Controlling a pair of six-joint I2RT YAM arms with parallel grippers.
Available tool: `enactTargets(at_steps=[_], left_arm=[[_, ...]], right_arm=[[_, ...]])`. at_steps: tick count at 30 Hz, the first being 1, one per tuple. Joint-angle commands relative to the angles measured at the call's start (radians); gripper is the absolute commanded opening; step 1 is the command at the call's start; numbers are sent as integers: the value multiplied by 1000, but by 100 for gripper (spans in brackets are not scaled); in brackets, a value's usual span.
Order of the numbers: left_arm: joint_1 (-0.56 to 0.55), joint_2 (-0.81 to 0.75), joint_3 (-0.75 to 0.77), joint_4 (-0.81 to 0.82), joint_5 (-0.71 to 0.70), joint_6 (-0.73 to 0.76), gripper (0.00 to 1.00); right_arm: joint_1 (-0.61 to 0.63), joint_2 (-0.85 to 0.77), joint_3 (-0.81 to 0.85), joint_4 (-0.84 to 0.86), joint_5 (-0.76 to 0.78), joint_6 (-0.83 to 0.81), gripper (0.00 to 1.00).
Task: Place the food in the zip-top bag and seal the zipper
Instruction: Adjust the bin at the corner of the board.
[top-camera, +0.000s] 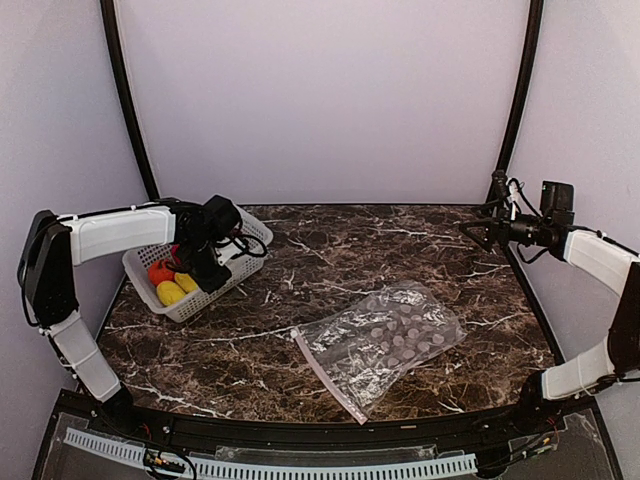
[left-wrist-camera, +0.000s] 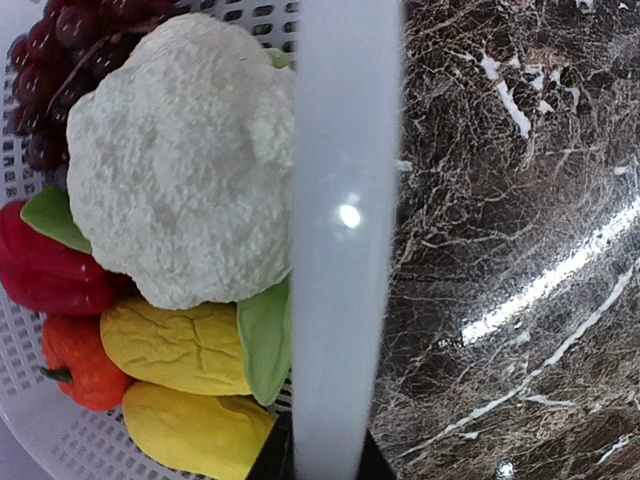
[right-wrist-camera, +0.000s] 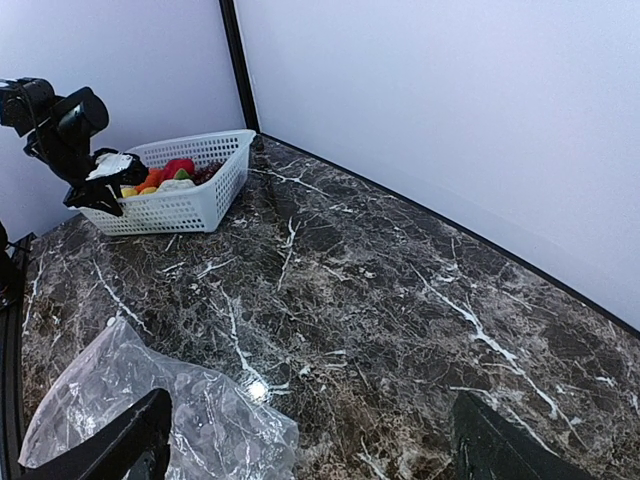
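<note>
White plastic fills the middle of the left wrist view. The left tool (top-camera: 208, 268) stands narrow, its dark fingers pressed to either side of the rim of the basket (left-wrist-camera: 345, 200), apparently clamped on that wall rather than on any item. Just inside the rim, on the tool's left, the food is heaped: a cauliflower (left-wrist-camera: 180, 170) on top, grapes (left-wrist-camera: 55, 70) beyond it, and a red pepper (left-wrist-camera: 40, 270), an orange fruit (left-wrist-camera: 75, 365) and two yellow pieces (left-wrist-camera: 175, 345) below. On the tool's other side is bare marble counter (left-wrist-camera: 520, 250).

The zip-top bag (top-camera: 385, 345) lies flat and holds no food, well apart from this tool, to its right and nearer the arm bases. Its long axis runs diagonally, from near-left to far-right. The zipper (top-camera: 325, 375) closes the near-left end, so the mouth points toward the bases and loosely toward the basket side.

The right tool (right-wrist-camera: 310, 410) hangs wide and holds nothing, with the crinkled bag just below its left finger.

This looks like the opening step, with no food moved yet. The next move likely calls for bringing the basket nearer the bag's mouth, or lifting items one at a time, while the mouth is held open.
</note>
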Motion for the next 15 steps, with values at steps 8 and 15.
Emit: enactTargets(at_steps=[8, 15], left_arm=[[-103, -11, 65, -14, 198, -567, 1], [-245, -2, 74, 153, 224, -898, 1]], right_arm=[[-2, 24, 14, 6, -12, 0, 93], [-2, 32, 17, 2, -25, 7, 93]])
